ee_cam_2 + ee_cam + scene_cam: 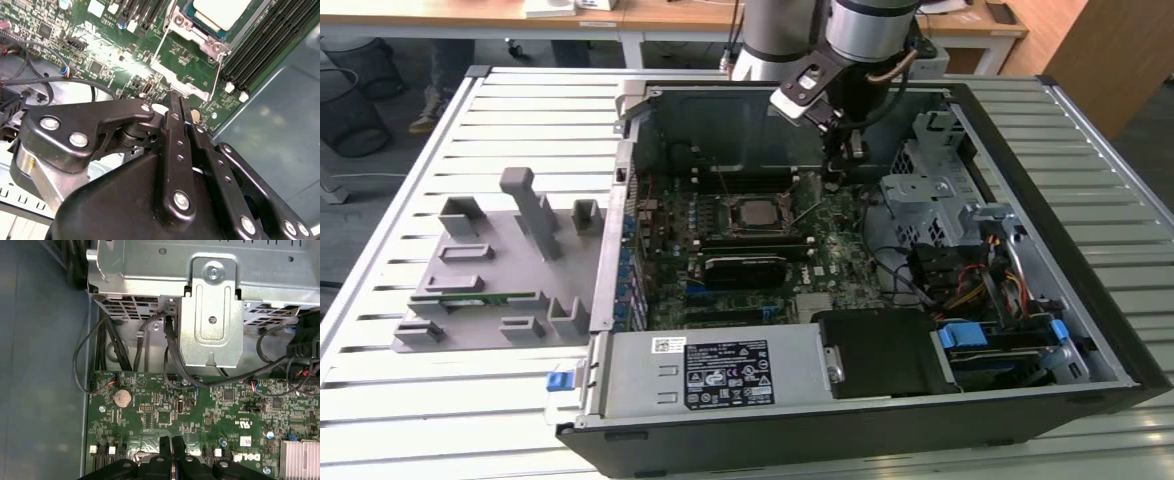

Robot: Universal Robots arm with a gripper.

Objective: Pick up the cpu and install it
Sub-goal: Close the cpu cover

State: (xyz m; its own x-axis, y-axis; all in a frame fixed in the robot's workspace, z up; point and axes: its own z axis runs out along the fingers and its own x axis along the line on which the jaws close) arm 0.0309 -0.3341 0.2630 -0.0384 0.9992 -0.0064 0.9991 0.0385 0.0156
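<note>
The cpu [754, 214] is seen lying flat in its square socket on the green board [834, 250], near the middle of the open computer case [854, 420]. In the second wrist view the pale silver top of the cpu [222, 11] is ringed by a metal bracket [180, 21]. A thin wire lever [158, 44] is seen beside it, and long black slots [260, 45] are lined up on the other side. The gripper [839, 170] is held low over the board, near the socket on the exterior view's right, and the cpu is not touched by it. In both wrist views the two fingers are seen pressed close together, with nothing held between them [176, 96] [170, 441]. In the first wrist view a round silver battery [122, 398], black cables [107, 347] and a grey metal cage [212, 315] are seen past the fingertips. The case is laid on a slatted table [494, 110]. A grey holder [467, 270] is placed on the exterior view's left, and a long green stick [474, 298] is kept in it.
</note>
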